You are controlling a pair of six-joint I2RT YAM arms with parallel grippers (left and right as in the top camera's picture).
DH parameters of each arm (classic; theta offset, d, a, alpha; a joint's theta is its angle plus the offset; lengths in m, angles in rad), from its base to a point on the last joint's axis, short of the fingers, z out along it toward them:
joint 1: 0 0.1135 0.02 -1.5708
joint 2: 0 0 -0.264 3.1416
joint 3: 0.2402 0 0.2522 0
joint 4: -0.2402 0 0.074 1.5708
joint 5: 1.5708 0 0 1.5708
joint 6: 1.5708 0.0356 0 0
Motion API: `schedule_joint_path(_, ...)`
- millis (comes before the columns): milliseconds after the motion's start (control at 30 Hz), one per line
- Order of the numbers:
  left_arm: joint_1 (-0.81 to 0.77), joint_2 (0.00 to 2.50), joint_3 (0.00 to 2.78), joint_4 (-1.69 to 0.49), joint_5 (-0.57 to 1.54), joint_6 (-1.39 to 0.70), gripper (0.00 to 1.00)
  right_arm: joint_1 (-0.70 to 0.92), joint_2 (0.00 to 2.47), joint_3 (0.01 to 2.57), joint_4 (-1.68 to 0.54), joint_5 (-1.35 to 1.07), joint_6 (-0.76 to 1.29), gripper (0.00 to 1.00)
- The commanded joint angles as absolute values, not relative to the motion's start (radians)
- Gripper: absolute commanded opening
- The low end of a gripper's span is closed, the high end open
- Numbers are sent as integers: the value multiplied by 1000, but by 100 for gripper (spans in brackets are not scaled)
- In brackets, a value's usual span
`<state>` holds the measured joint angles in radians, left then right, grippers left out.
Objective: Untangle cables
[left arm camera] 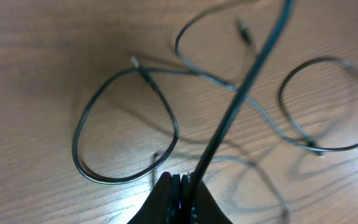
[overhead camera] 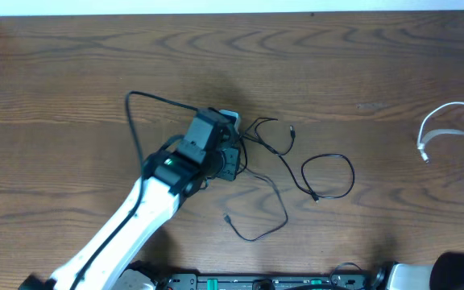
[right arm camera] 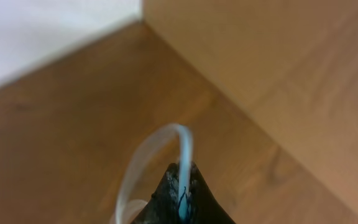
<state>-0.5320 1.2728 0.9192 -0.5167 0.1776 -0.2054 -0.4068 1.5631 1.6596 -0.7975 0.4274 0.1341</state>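
Note:
Several thin black cables (overhead camera: 274, 143) lie tangled on the wooden table right of centre, one in a round loop (overhead camera: 329, 173). My left gripper (overhead camera: 220, 133) is at the tangle's left edge. In the left wrist view it (left arm camera: 180, 178) is shut on a black cable (left arm camera: 241, 93) that rises taut to the upper right, above a loop (left arm camera: 123, 124) lying on the table. The white cable (overhead camera: 449, 127) lies curved at the far right and runs off the frame. My right gripper (right arm camera: 183, 167) is shut on the white cable (right arm camera: 185, 143); it is out of the overhead view.
The table's far edge meets a white wall (overhead camera: 232, 6). A raised wooden side panel (right arm camera: 278, 68) stands close to the right gripper. A thin black lead (overhead camera: 131, 113) arcs from the left arm to its wrist. The right arm's base (overhead camera: 457, 270) sits bottom right.

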Motion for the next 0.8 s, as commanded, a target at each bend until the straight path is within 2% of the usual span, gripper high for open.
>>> schedule_joint_path(0, -529, 1215, 930, -525, 171, -205, 7, -456, 1608, 1668, -831, 343, 192, 13)
schedule_joint_path(100, -529, 1199, 929, -543, 174, -223, 8, -474, 1634, 1668, -839, 221, 190, 41)
schedule_joint_path(133, -529, 1199, 930, -549, 179, -223, 8, -474, 1636, 1668, -839, 158, 190, 59)
schedule_joint_path(167, -529, 1199, 930, -548, 197, -223, 8, -473, 1636, 1668, -839, 93, 188, 69)
schedule_joint_path(233, -529, 1199, 930, -529, 239, -223, 8, -470, 1636, 1668, -845, -71, 181, 76)
schedule_joint_path(300, -529, 1198, 930, -471, 281, -223, 8, -456, 1636, 1668, -899, -428, 67, 77)
schedule_joint_path(433, -529, 1163, 930, -385, 288, -223, 8, -381, 1636, 1665, -1087, -788, -139, 77)
schedule_joint_path(533, -529, 1107, 930, -337, 287, -222, 8, -291, 1636, 1654, -1244, -804, -392, 80)
schedule_joint_path(633, -529, 1061, 930, -292, 287, -222, 8, -207, 1636, 1627, -1335, -804, -550, 83)
schedule_joint_path(767, -529, 1030, 930, -244, 228, -267, 8, -82, 1636, 1571, -1349, -845, -567, 85)
